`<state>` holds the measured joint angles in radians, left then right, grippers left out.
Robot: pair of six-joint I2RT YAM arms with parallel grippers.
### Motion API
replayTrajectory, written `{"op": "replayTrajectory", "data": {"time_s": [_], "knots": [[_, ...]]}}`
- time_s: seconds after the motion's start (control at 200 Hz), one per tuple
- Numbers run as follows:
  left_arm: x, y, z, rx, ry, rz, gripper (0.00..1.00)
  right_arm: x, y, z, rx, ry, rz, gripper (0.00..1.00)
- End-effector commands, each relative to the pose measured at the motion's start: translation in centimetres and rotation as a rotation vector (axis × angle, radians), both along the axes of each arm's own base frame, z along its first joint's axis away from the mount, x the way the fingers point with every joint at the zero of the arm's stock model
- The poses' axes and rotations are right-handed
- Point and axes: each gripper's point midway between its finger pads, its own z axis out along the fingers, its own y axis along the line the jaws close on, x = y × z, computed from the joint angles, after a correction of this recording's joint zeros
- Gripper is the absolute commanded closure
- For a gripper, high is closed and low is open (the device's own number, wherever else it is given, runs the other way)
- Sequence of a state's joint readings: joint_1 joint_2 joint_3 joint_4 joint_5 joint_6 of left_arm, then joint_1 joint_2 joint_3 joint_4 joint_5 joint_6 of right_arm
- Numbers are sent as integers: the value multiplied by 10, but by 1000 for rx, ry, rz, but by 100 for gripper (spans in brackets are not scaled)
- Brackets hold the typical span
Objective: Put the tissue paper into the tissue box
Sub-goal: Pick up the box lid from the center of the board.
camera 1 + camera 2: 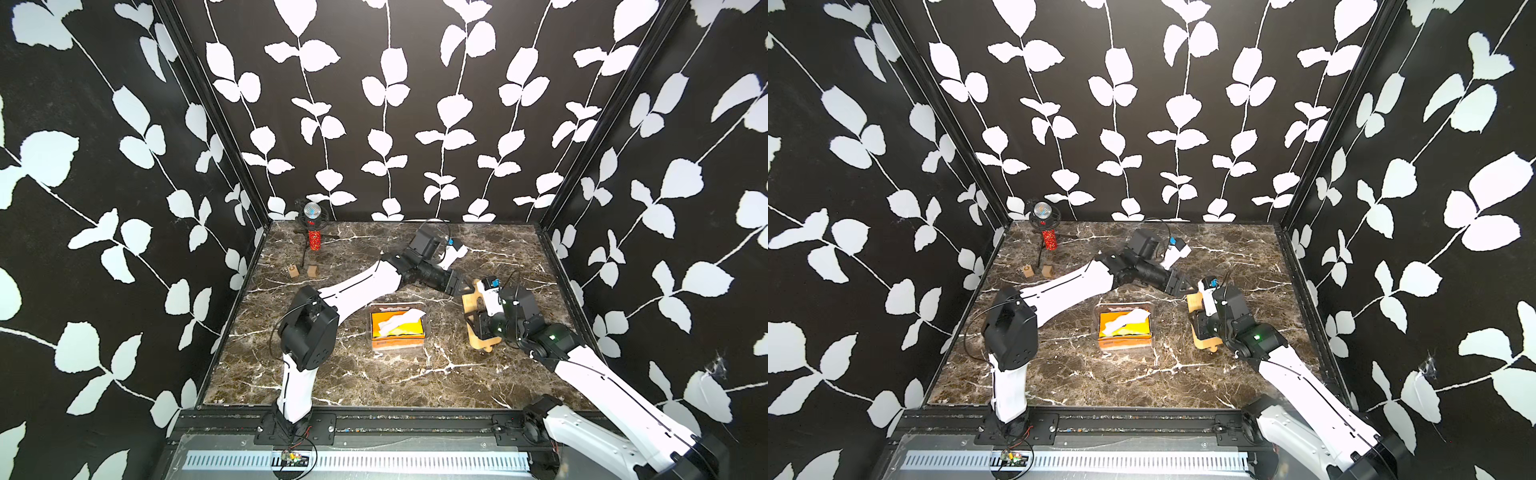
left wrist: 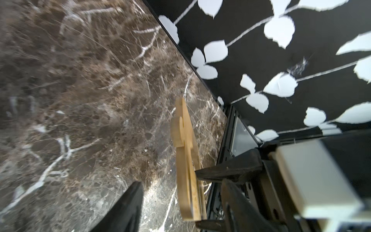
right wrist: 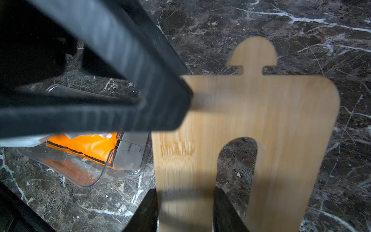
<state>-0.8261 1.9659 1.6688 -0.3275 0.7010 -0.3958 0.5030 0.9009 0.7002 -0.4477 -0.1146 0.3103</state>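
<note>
The orange tissue paper (image 1: 415,329) (image 1: 1136,329) lies inside the clear tissue box (image 1: 397,347) (image 1: 1125,345) at mid-table, with a white sheet sticking up. In the right wrist view the tissue paper (image 3: 86,144) shows through the tissue box (image 3: 90,176). My right gripper (image 1: 478,326) (image 3: 185,192) is shut on one bar of the bamboo lid (image 1: 470,300) (image 3: 281,120), holding it tilted above the table right of the box. My left gripper (image 1: 455,286) (image 2: 180,182) stands open around the lid's far end (image 2: 185,160), with one finger (image 2: 130,209) apart from the wood.
A microphone on a stand (image 1: 312,224) stands at the back left, with two small wooden cubes (image 1: 294,272) (image 1: 312,271) in front of it. Patterned walls close in the marble table (image 1: 332,374) on three sides; a black rail runs along its front.
</note>
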Motion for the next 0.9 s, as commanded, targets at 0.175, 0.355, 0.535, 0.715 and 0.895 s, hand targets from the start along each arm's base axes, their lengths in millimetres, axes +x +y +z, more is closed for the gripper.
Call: {"op": "replayTrajectory", "data": {"time_s": [0.175,0.355,0.535,0.715,0.895], "knots": [[-10,-11,11,-42,95,-38,62,1,6,-1,22,-35,23,90],[-9,-16,6,-47,129,-34,78,1,6,0,22,-36,22,90],[-8,-18,3,-46,146,-35,100,2,4,4,23,-53,14,89],[-9,-20,5,-78,159,-32,100,3,4,11,27,-59,8,83],[-5,-24,17,-140,151,-11,100,4,5,36,62,-102,1,54]]}}
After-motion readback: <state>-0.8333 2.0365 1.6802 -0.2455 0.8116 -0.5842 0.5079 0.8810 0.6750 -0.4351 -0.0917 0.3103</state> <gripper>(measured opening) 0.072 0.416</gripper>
